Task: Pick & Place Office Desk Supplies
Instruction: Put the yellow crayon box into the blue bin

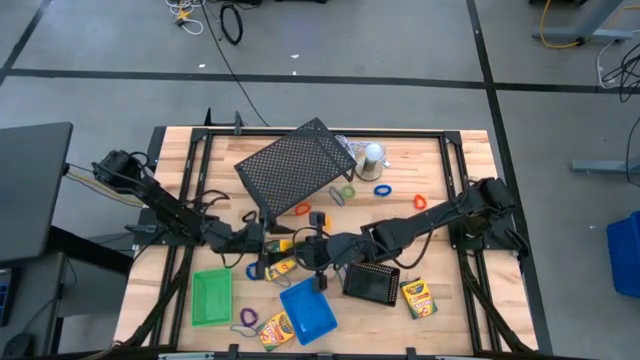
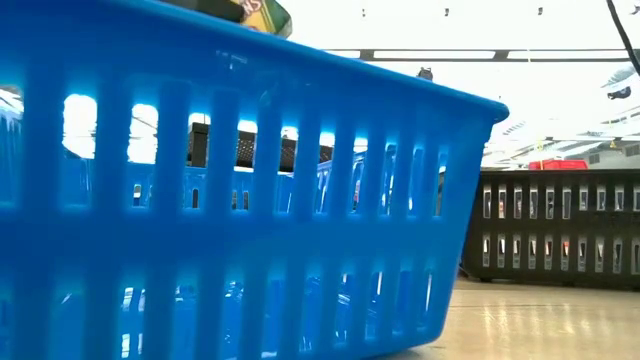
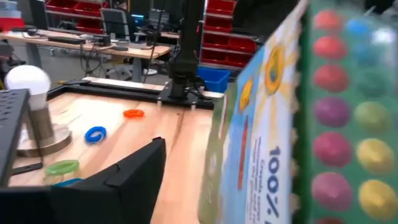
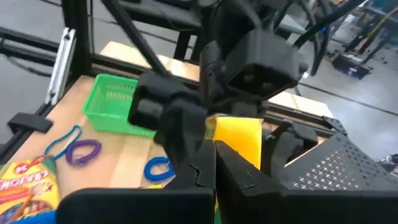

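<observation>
Left gripper is closing on a crayon box mid-table, above the blue tray near the front edge (box fills its wrist view); right gripper, fingers together, meets it there.

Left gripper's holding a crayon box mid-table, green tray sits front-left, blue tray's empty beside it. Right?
Not quite: the left gripper is still closing on the crayon box, and the right gripper holds it. The rest holds: the blue tray is empty, and the green tray sits front-left.
</observation>
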Controlling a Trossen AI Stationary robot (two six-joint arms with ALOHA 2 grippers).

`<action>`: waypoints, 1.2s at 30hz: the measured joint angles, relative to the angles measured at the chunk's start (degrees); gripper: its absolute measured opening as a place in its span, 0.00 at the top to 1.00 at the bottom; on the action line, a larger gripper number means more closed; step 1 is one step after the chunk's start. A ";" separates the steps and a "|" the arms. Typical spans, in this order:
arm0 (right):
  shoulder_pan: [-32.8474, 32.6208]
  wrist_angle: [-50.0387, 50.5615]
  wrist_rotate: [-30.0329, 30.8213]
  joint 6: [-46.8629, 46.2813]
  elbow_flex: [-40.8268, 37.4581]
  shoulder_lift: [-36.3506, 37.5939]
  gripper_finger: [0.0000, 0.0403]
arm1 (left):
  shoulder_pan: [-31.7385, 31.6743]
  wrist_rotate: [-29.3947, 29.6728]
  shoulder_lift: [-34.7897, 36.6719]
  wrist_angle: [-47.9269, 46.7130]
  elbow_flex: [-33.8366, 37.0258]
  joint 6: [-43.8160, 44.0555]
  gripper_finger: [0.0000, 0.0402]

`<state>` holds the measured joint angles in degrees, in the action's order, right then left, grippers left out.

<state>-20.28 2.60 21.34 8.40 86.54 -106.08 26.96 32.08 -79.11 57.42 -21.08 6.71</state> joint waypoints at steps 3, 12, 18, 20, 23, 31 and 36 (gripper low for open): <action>0.01 -0.23 0.06 -0.02 0.00 0.00 1.00 | 0.02 -0.88 0.00 -0.33 -0.04 -0.71 0.49; -0.23 -0.27 1.23 0.41 0.00 0.00 1.00 | 0.81 -5.53 -0.04 -1.10 -0.04 -3.53 0.76; -0.94 0.74 2.77 2.41 0.00 0.39 1.00 | 0.79 -9.96 -0.04 -3.26 -0.04 -2.34 0.76; -1.50 2.52 3.61 3.04 0.00 1.28 1.00 | 0.79 -11.66 -0.04 -4.61 -0.04 -1.64 0.76; -2.57 8.01 3.68 2.66 0.06 3.75 1.00 | 0.81 -13.40 -0.04 -6.91 -0.02 0.21 0.76; -5.78 27.12 1.22 -7.57 0.09 8.26 0.99 | 1.65 -17.10 -0.07 -14.73 -3.17 1.49 0.76; -5.69 39.11 -3.42 -17.48 0.07 7.81 0.93 | 2.40 -15.31 -0.11 -35.52 -13.81 0.55 0.76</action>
<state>-25.97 41.71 17.92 -9.08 86.61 -98.28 29.36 16.77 -79.23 21.91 -34.89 7.26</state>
